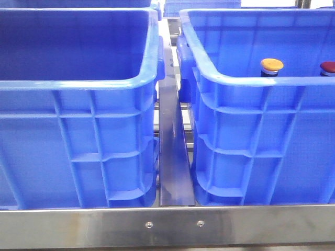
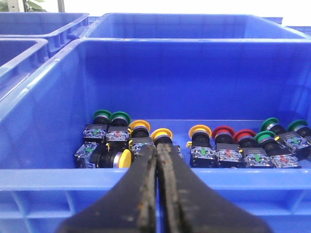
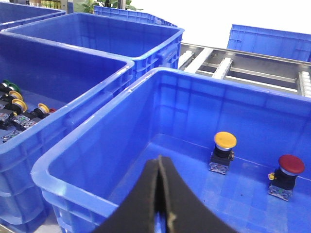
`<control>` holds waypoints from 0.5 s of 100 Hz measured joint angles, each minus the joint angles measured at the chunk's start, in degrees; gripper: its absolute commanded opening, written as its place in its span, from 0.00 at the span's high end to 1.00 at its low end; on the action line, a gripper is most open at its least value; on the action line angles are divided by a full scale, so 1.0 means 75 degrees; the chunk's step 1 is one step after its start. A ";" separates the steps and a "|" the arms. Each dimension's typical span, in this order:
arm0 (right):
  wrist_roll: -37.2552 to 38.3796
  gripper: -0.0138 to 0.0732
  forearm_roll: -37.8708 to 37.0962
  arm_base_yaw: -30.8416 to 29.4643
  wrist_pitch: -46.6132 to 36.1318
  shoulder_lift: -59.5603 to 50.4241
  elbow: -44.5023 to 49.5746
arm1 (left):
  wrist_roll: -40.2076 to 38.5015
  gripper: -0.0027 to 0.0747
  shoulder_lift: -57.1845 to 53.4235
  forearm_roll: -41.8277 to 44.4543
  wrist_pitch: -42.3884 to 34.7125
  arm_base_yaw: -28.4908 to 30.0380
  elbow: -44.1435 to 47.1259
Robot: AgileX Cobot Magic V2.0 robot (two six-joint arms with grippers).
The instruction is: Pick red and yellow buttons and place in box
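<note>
Front view: two blue crates stand side by side on a steel frame. In the right crate, a yellow button peeks over the rim at 1 o'clock and a red button at 3 o'clock.

Left wrist view: the left gripper, fingers pressed together, hangs over the near rim of the supply crate holding rows of green, yellow and red buttons.

Right wrist view: the right gripper, also pressed together and empty, hovers over the crate; both buttons stand upright on its floor, apart.
</note>
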 measured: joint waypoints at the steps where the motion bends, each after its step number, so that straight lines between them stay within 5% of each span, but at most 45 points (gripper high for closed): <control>1: 0.0000 0.95 0.0000 0.0000 0.0000 0.0000 0.0000 | -0.0018 0.99 0.0000 0.0000 0.0000 0.0000 0.0000; 50: 0.0000 0.95 0.0000 0.0000 0.0000 0.0000 0.0000 | -0.0102 0.99 0.0000 0.0098 0.0045 -0.0007 0.0000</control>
